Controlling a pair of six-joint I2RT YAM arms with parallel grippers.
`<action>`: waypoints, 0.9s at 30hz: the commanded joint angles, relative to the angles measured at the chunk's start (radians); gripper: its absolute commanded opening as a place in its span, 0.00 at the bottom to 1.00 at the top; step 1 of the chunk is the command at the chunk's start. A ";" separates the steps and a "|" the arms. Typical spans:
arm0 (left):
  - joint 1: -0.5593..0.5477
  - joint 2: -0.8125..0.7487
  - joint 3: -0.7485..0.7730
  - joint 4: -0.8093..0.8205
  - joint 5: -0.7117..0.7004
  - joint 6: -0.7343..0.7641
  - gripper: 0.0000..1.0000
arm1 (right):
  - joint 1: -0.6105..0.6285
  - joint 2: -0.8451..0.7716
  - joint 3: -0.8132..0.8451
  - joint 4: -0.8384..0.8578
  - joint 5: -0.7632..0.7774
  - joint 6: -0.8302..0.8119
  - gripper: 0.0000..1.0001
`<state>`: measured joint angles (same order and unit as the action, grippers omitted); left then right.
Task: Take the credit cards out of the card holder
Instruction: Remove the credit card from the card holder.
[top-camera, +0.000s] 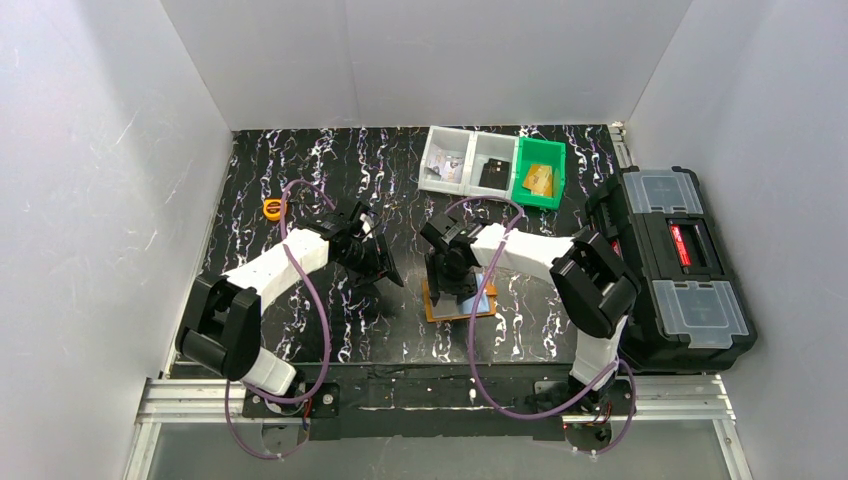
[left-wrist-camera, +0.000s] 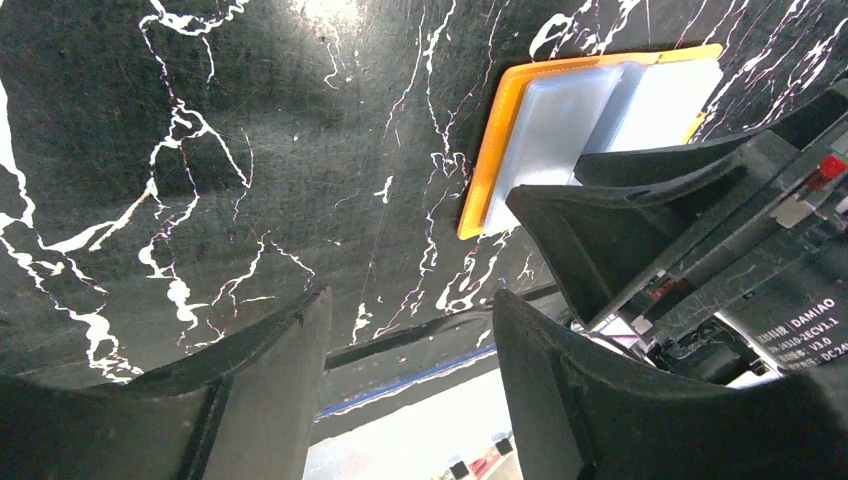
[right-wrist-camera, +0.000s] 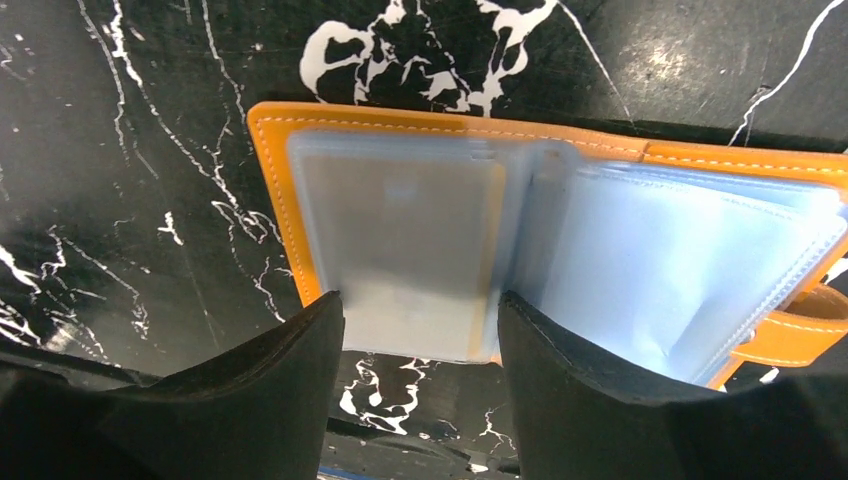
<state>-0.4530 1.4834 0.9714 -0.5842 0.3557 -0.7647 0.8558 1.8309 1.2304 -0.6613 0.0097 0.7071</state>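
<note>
Readable text: only the sticker on my right gripper (left-wrist-camera: 650, 200) body, seen from the left wrist cam. It says "DAMIAO", then "V3.0" and "DC24" cut off at the frame edge; the line between them is too clipped to trust. No print I can make out on the card holder (right-wrist-camera: 275, 200). It's an orange-tan folding wallet with pale stitching along the rim, lying open and flat on the black marbled table (top-camera: 300, 160). In the right wrist cam the 9 o'clock page is a clear pocket with a whitish card (right-wrist-camera: 400, 240) inside. The 3 o'clock side is a stack of pale blue sleeves (right-wrist-camera: 680, 270) fanned up slightly, with the closure tab (right-wrist-camera: 790, 335) poking out at 4 o'clock. In the top cam the card holder (top-camera: 432, 300) sits near table centre, at 6 o'clock from the three bins (top-camera: 470, 160). Its long axis runs roughly 9 to 3, its fold 12 to 6, the blue sleeves at the 3 end. My right gripper (right-wrist-camera: 420, 300) is spread, fingers straddling the near edge of the clear pocket; can't tell if the tips touch it, nothing pinched. My left gripper (left-wrist-camera: 410, 300) is spread too, bare table between the fingers, at 9 o'clock from the wallet and apart from it. Black toolbox (top-camera: 670, 260) at 3 o'clock, yellow-orange tape measure (top-camera: 272, 208) at 10.
</note>
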 joint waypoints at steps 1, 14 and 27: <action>0.004 -0.028 -0.014 -0.017 0.017 0.022 0.58 | 0.013 0.032 0.038 -0.037 0.041 0.005 0.66; 0.003 -0.012 -0.023 -0.001 0.037 0.021 0.57 | 0.060 0.168 0.050 -0.054 0.016 0.008 0.47; -0.045 0.035 -0.031 0.045 0.089 0.009 0.49 | 0.048 0.137 -0.068 0.119 -0.208 0.039 0.14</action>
<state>-0.4664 1.5032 0.9409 -0.5484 0.4065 -0.7586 0.8944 1.9099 1.2568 -0.6292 -0.1600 0.7300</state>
